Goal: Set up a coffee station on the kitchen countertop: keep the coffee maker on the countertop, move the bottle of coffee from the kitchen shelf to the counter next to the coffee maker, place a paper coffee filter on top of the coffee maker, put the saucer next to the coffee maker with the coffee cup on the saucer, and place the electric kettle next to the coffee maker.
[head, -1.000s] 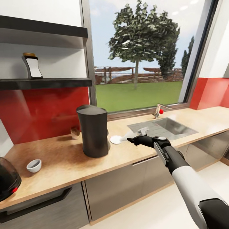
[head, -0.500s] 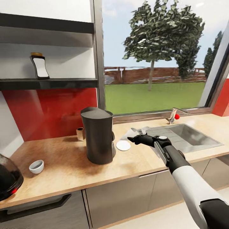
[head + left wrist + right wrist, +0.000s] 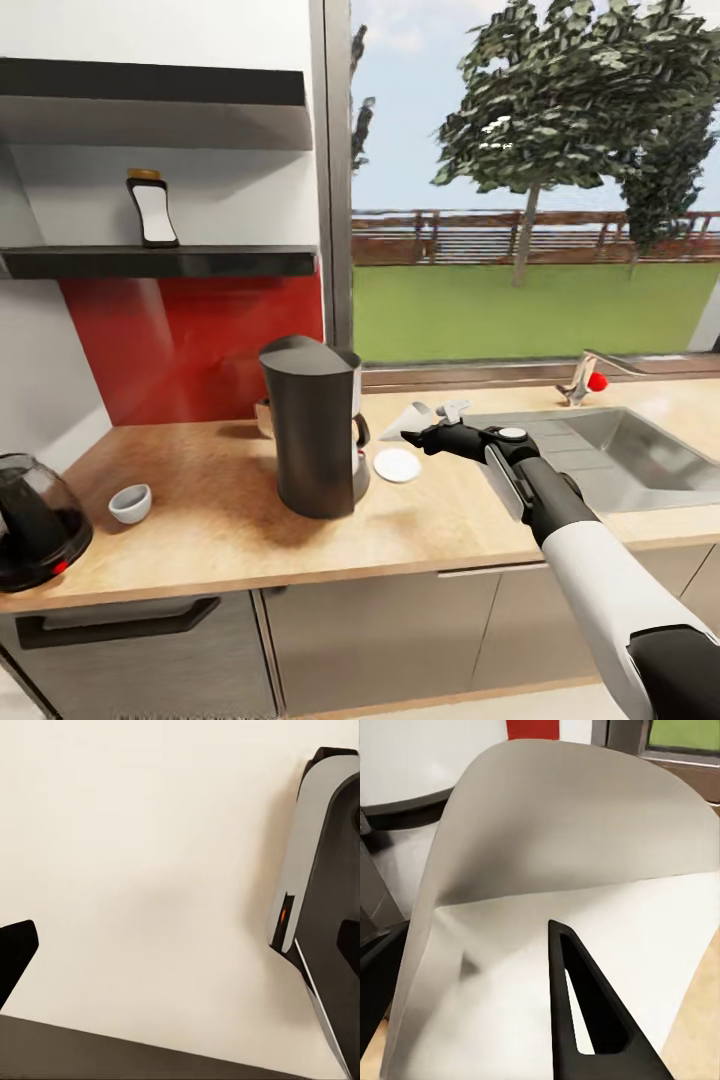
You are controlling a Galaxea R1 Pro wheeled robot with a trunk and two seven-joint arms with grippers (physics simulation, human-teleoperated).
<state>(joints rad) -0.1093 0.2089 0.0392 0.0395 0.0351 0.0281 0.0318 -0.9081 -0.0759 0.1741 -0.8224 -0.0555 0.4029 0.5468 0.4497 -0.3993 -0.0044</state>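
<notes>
Right gripper (image 3: pixel 432 436) was extended over the countertop (image 3: pixel 200 520), pinching the paper coffee filter (image 3: pixel 410 420). One dark finger (image 3: pixel 585 1020) lay across the filter's pale face in the right wrist view, the sheet pressed between the two fingers.

The filter stood out past the fingertips, on the side toward the coffee maker (image 3: pixel 314 428). It was held in the air, clear of the counter and near the coffee maker's side, lower than the machine's top. The saucer (image 3: pixel 397 465) lay on the wood just below and slightly nearer the camera.

The filter was cone-shaped and folded. Its long axis ran roughly level, along the line of the arm, with the narrow end pointing toward the coffee maker. In the right wrist view its curved edge arched away from the gripper.

The bottle of coffee (image 3: pixel 152 209) stood upright on the shelf (image 3: pixel 220 262). The coffee cup (image 3: pixel 130 503) sat on the counter beside the electric kettle (image 3: pixel 35 520).

Left gripper: two dark fingertips were visible over a pale floor, one at each side edge of the view, spread wide apart.
</notes>
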